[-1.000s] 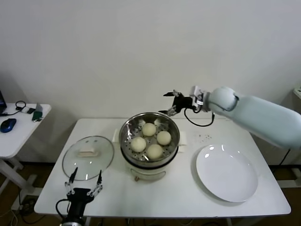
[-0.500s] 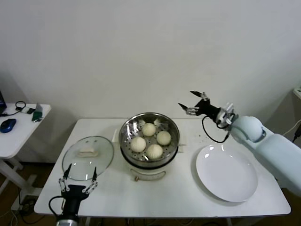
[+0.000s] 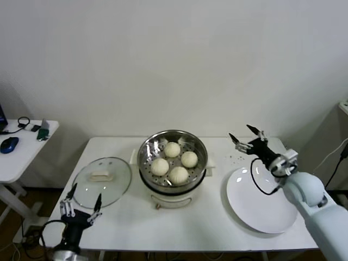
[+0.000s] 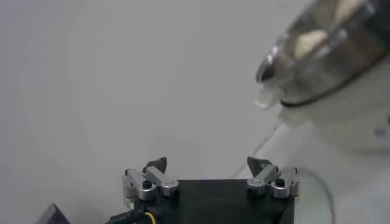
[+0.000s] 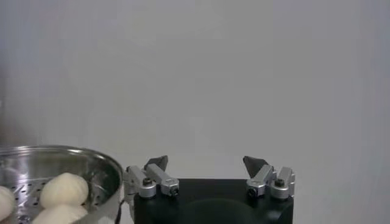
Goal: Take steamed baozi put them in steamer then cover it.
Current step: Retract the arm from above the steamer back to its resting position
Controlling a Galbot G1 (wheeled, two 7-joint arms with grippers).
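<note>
I see a white table [image 3: 217, 223] against a plain wall, side desk [image 3: 22, 149] to its left. Steamer [image 3: 173, 166] at centre w/ four baozi [image 3: 179, 174] inside; cover [image 3: 102, 182] lies flat beside it. Left gripper [image 3: 81, 202] at front edge, spread wide, empty. Right gripper [image 3: 243, 136] above the plate [image 3: 262, 200], also wide, empty.

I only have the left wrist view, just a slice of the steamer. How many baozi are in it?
Observer: Four steamed baozi sit in the steamer.
Operator: Where's the cover?
Observer: The cover lies flat on the table left of the steamer, just beyond the open left pincer.
Operator: And the right pincer?
Observer: The right pincer is open and empty, above the far edge of the white plate.
</note>
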